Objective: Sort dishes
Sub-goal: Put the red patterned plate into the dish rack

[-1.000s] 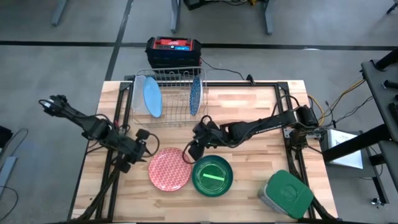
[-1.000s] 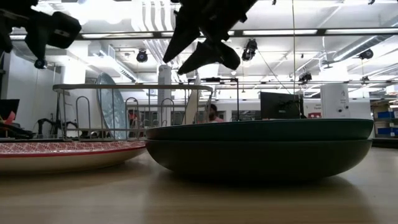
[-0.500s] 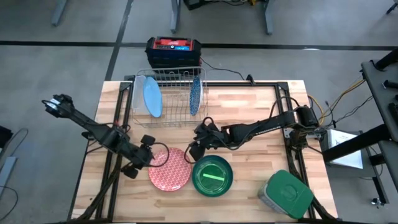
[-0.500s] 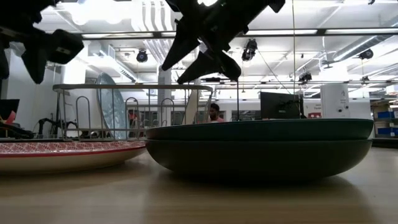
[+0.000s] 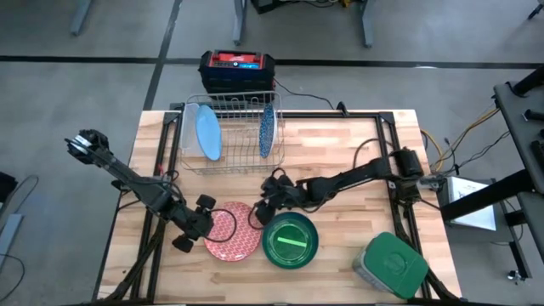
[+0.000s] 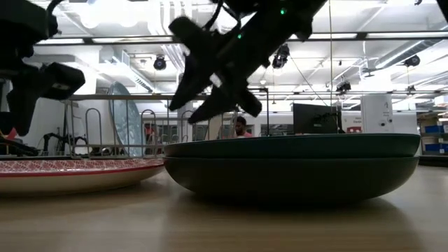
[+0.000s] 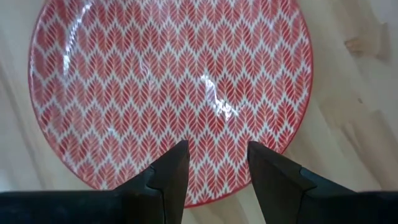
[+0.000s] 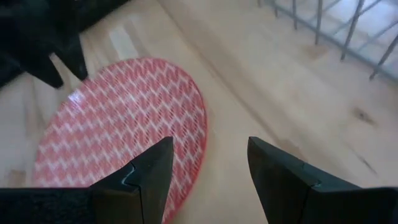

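The left pincer (image 5: 206, 223) hangs over the near-left edge of the red patterned plate (image 5: 232, 231), its fingers (image 7: 171, 171) parted a moderate way with nothing between them. The right pincer (image 5: 259, 211) comes in from the other side, just above the gap between that plate and the dark green bowl (image 5: 290, 240); its fingers (image 8: 273, 171) stand open and empty too. Plate and bowl lie flat on the wooden table (image 5: 340, 153), just beside each other, so the two pincers crowd the same plate from opposite sides. Behind them the wire rack (image 5: 228, 136) stands at the table's back edge, with a light blue plate (image 5: 208, 134) and a blue patterned plate (image 5: 267, 130) upright in it. A grey container with a green lid (image 5: 392, 264) sits at the near-right corner, well apart. On the floor beyond the rack is a black and red box (image 5: 237, 68).
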Robot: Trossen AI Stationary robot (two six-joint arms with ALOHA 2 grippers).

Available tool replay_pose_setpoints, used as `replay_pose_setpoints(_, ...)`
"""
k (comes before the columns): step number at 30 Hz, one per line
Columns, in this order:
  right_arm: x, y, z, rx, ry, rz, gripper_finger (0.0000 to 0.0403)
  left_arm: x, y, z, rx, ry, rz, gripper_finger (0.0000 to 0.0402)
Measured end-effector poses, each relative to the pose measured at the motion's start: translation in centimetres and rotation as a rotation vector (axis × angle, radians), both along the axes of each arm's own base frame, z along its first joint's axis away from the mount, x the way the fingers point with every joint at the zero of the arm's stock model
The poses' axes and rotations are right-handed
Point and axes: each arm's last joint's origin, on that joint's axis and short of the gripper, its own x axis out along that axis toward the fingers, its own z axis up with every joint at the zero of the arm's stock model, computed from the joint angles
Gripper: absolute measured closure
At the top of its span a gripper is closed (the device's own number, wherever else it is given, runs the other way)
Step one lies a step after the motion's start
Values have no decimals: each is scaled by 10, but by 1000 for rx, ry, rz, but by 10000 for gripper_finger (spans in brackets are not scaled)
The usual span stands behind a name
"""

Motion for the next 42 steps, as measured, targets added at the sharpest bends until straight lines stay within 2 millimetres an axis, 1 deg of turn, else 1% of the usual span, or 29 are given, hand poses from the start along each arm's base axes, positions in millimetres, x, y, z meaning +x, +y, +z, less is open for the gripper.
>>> replay_pose_setpoints(1, 2, 0, -5, -5, 15, 1, 206, -1, 0, -3, -4, 1, 8, 249)
replay_pose_setpoints(4, 11, 2, -12, 4, 18, 14, 207, -6, 1, -14, -18, 12, 36, 249)
replay_pose_setpoints(8, 16, 3, -26, 6, 58, 19, 206, -9, 0, -22, -43, 17, 65, 249)
replay_pose_setpoints(15, 18, 1, -27, 37, 58, 31, 208, -15, -3, -31, -57, 30, 116, 249)
replay_pose_setpoints(24, 17, -4, -30, 44, 93, 26, 207, -8, -8, -43, -4, 30, 172, 249)
replay_pose_setpoints(26, 16, -7, -31, 67, 104, 14, 204, -8, -8, -46, 1, 43, 185, 249)
replay_pose_setpoints(30, 17, -9, -31, 119, 109, 43, 192, -5, -10, -51, 14, 45, 200, 249)
replay_pose_setpoints(37, 17, -12, -28, 150, 105, 44, 169, -2, -11, -55, 28, 30, 197, 249)
replay_pose_setpoints(42, 14, -16, -24, 157, 123, 22, 170, -2, -12, -56, 30, 33, 196, 249)
